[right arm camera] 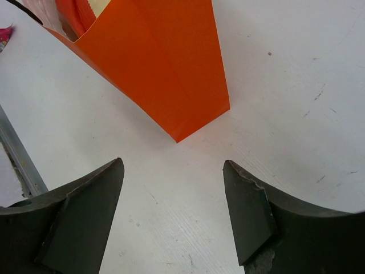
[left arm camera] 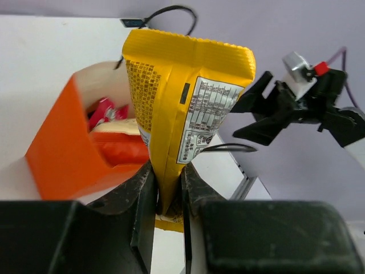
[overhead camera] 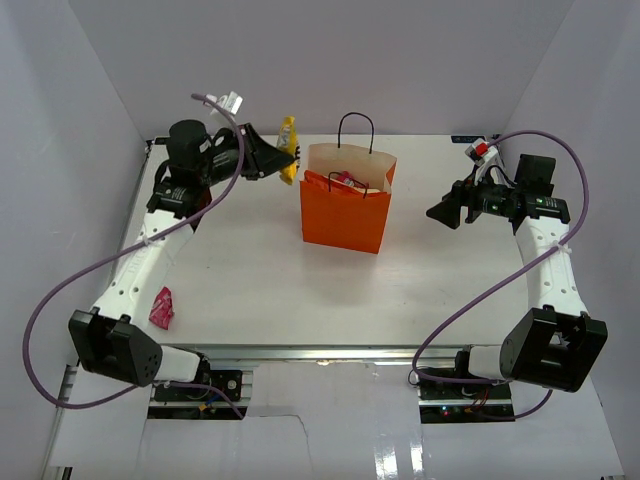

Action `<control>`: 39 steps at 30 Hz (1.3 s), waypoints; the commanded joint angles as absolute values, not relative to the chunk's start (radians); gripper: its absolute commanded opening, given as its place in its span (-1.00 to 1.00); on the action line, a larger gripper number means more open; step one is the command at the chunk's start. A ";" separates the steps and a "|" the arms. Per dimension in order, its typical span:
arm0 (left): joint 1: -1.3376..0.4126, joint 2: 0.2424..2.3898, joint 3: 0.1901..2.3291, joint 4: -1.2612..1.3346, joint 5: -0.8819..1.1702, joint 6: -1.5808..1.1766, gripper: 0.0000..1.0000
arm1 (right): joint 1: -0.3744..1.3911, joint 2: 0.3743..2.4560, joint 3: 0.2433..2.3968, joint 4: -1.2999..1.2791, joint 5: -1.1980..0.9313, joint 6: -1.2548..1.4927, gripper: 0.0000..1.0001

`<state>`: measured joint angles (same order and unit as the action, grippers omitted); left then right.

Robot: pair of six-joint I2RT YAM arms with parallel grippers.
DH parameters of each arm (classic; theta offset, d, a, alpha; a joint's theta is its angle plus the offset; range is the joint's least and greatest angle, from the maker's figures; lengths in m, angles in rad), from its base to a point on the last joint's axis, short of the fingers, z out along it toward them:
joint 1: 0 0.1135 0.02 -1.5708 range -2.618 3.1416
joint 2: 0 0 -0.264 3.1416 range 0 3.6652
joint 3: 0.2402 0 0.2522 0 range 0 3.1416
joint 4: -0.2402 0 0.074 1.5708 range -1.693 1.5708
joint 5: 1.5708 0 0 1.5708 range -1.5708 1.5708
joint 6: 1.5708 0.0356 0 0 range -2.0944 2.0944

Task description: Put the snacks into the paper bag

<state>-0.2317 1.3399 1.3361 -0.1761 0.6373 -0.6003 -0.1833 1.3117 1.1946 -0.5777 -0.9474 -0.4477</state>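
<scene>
While the left gripper point(overhead camera: 279, 160) hangs just beside the bag's far-left corner, its fingers point(left arm camera: 145, 197) are pressed close together on the lower edge of a yellow packet point(left arm camera: 185, 103). That packet stands upright above the fingers, its printed back facing the wrist camera. From above, the yellow packet is in the air, left of the bag's rim and outside the opening; whether it touches the bag cannot be told.

The bag point(overhead camera: 345, 215) stands upright on the table point(overhead camera: 260, 280), about midway between the two arms and toward the far side. Its mouth is open, and one black handle point(overhead camera: 355, 125) loops up from the far wall. Inside, the left wrist view shows a small red packet point(left arm camera: 101, 111) lying on top of a red-orange crisp packet point(left arm camera: 117, 147), both below the rim.

The right gripper point(overhead camera: 434, 212) hovers to the right of the bag, pointing toward it and apart from it. Its fingers point(right arm camera: 85, 220) stand wide apart with only bare table between them, so it holds nothing. Its wrist camera looks down on the bag's lower corner and orange side wall.

A pink packet point(overhead camera: 161, 307) lies flat on the table at the near left, just beside the left arm's lower link and well apart from the bag.
</scene>
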 commanded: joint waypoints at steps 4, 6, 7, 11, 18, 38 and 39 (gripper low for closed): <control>-0.350 1.531 1.650 -0.250 0.583 -0.499 -0.54 | -0.189 1.272 1.190 -0.588 -0.976 -0.443 0.52; -0.391 1.615 1.716 -0.273 0.574 -0.495 -0.54 | -0.187 1.266 1.183 -0.594 -0.973 -0.448 0.52; -0.403 1.641 1.745 -0.297 0.560 -0.495 -0.54 | -0.189 1.261 1.181 -0.595 -0.973 -0.448 0.52; -0.460 1.738 1.862 -0.337 0.522 -0.483 -0.54 | -0.190 1.255 1.173 -0.592 -0.979 -0.445 0.52; -0.502 1.795 1.891 -0.357 0.509 -0.384 -0.49 | -0.189 1.255 1.170 -0.589 -0.979 -0.445 0.52; -0.560 1.822 1.910 -0.279 0.538 -0.459 0.22 | -0.190 1.253 1.163 -0.586 -0.980 -0.442 0.52; -0.560 1.810 1.919 -0.287 0.516 -0.450 0.22 | -0.189 1.255 1.166 -0.587 -0.980 -0.442 0.52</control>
